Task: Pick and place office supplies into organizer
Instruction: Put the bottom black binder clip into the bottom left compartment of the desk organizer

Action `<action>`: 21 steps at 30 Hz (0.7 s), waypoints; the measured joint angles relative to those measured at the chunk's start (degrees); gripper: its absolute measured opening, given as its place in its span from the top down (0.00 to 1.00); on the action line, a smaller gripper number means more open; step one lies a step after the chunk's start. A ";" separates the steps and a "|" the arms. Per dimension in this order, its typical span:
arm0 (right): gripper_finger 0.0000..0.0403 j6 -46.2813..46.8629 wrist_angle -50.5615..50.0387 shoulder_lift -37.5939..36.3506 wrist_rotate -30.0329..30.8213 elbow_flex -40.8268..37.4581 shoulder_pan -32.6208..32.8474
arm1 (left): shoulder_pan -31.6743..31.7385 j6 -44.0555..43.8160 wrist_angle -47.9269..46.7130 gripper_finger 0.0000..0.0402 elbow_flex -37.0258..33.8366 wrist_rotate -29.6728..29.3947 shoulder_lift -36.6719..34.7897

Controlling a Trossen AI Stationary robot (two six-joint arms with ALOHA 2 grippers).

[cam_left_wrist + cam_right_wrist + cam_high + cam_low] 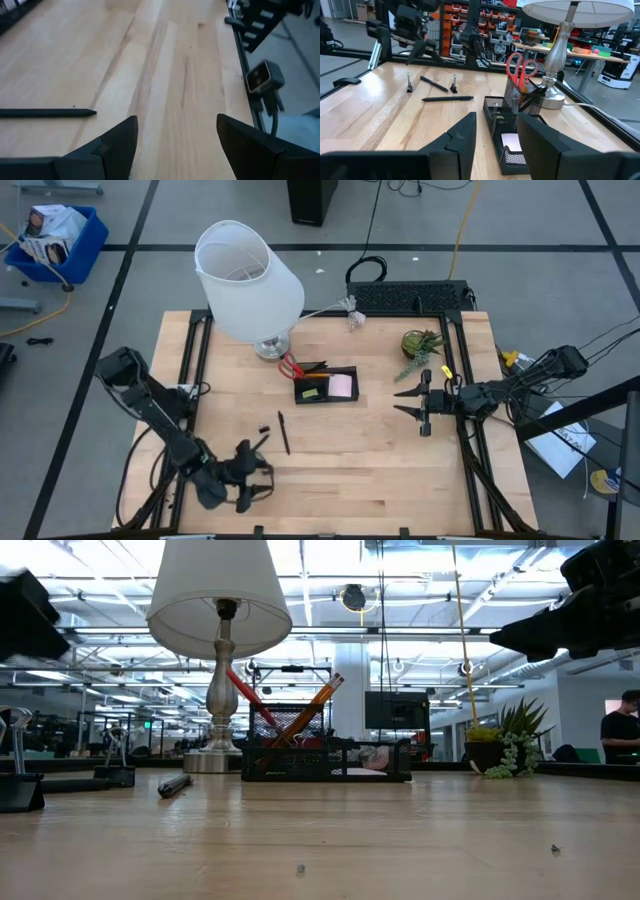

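Pen [284, 432] lies just beside open left claw [252, 463].

The organizer [326, 385] sits mid-table, just in front of the lamp [250, 285] — scissors [290, 366] stand in its lamp-side end, a sticky-note pad [341, 386] lies inside. A pen [284, 432] lies nearer the front edge; the plant [420, 346] stands to the right.

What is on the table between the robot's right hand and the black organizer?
Nothing. In the high view, only bare wood lies between the right hand and the organizer.
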 joint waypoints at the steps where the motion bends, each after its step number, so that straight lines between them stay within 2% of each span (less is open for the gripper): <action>1: 0.66 0.00 0.00 0.00 0.00 0.00 0.00 | -0.78 0.01 -1.95 0.32 1.13 -1.20 0.44; 5: 0.66 0.02 0.00 0.00 0.00 -0.02 0.00 | -3.00 -0.20 -6.43 0.32 2.70 -4.21 0.91; 10: 0.66 0.02 0.00 0.00 0.00 -0.01 0.00 | -1.23 -5.50 -10.35 0.32 1.93 1.67 3.11; 21: 0.66 0.01 0.00 0.00 0.00 -0.02 0.00 | 1.86 -8.69 -14.21 0.32 1.88 3.60 6.75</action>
